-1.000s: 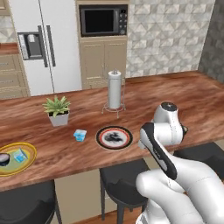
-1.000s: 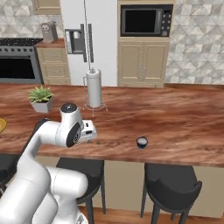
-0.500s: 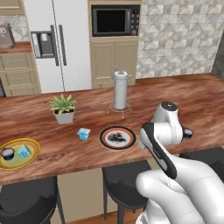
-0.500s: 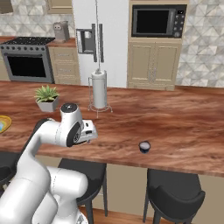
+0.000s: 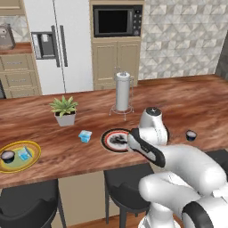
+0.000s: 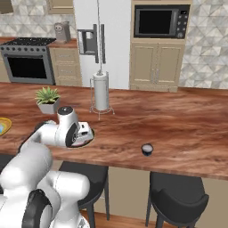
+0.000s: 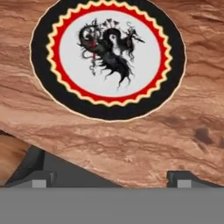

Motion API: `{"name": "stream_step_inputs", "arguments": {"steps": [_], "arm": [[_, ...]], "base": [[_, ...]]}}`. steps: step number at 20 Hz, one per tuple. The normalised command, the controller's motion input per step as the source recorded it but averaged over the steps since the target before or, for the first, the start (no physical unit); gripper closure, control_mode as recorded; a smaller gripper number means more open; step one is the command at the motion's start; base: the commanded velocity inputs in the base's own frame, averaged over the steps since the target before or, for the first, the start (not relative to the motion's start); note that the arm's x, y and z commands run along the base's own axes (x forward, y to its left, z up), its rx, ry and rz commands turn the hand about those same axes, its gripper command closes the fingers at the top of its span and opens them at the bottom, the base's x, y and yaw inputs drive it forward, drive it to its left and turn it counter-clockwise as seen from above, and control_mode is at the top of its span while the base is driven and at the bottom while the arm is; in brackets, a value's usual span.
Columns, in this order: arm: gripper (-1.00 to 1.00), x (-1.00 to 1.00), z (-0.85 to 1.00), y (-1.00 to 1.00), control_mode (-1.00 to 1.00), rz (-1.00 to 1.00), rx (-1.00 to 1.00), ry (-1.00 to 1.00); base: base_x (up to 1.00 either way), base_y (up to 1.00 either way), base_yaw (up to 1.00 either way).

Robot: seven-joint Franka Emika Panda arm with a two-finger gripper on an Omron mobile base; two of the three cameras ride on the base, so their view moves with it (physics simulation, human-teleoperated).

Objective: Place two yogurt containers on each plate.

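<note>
The white plate with the red-black rim (image 5: 111, 136) (image 6: 90, 132) (image 7: 108, 57) lies bare near the counter's front edge. My gripper (image 7: 111, 181) hovers just above the plate's near rim, open, with nothing between its fingertips (image 7: 41, 179). A light blue yogurt container (image 5: 84, 136) stands just left of this plate. A dark round yogurt container (image 5: 191, 135) (image 6: 147, 149) sits far to the right near the front edge. The yellow-rimmed plate (image 5: 31, 161) (image 6: 4, 126) at the far left holds a dark container (image 5: 7, 156) and a light blue one (image 5: 23, 153).
A potted green plant (image 5: 64, 110) (image 6: 47, 100) and a paper towel holder (image 5: 122, 91) (image 6: 100, 91) stand behind the plates. Dark stools (image 6: 178, 196) sit under the counter's front edge. Fridge, oven and cabinets line the far wall.
Both base views shifted slightly a second ago, so the camera moved and then settled. The arm has moved over the red-black plate and the gripper stays open.
</note>
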Motion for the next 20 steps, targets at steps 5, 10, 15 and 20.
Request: {"name": "stream_step_inputs", "arguments": {"steps": [5,10,15,20], "arm": [[-1.0,1.0,0.0,0.87,-1.0,0.0,0.0,0.19],[-1.0,0.95,0.3,0.59,-1.0,0.0,0.04,0.03],[-1.0,0.71,0.45,0.38,-1.0,-0.03,0.1,0.0],[-1.0,0.35,0.21,0.44,-1.0,-0.04,0.01,0.12]], "base": [[0.0,0.0,0.0],[0.0,0.0,0.0],[0.0,0.0,0.0],[0.0,0.0,0.0]]}}
